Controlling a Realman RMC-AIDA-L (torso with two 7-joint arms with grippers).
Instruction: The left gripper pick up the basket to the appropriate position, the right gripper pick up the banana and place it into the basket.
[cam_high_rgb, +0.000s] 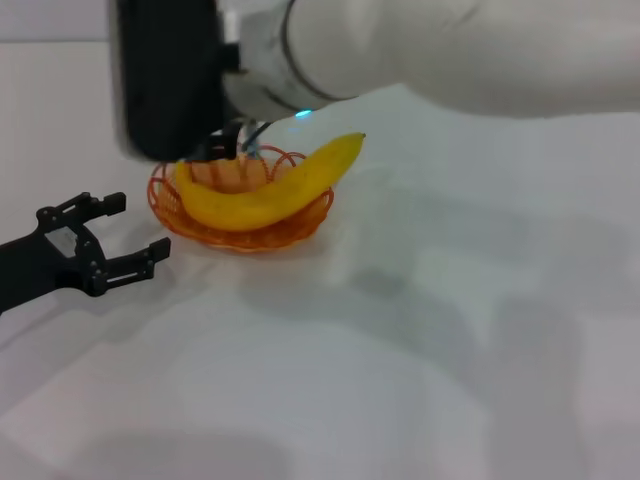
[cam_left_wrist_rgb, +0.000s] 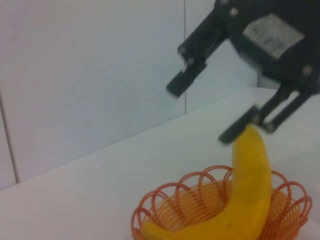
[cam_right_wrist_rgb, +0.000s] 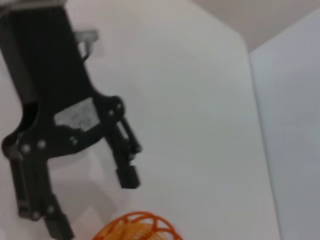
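The yellow banana (cam_high_rgb: 262, 198) lies in the orange wire basket (cam_high_rgb: 305, 226) on the white table, its right end sticking out over the rim. My right gripper (cam_left_wrist_rgb: 202, 114) hangs just above the banana's left end (cam_left_wrist_rgb: 250, 175), open, with nothing between its fingers. In the head view its fingers are mostly hidden behind the black wrist (cam_high_rgb: 170, 80). My left gripper (cam_high_rgb: 138, 227) is open and empty, low over the table just left of the basket and apart from it. It also shows in the right wrist view (cam_right_wrist_rgb: 95, 202), near the basket's rim (cam_right_wrist_rgb: 137, 225).
The bulky white-grey right arm (cam_high_rgb: 470, 50) crosses the top of the head view above the basket. A pale wall (cam_left_wrist_rgb: 90, 75) stands behind the table. White table surface (cam_high_rgb: 400, 360) lies in front and to the right of the basket.
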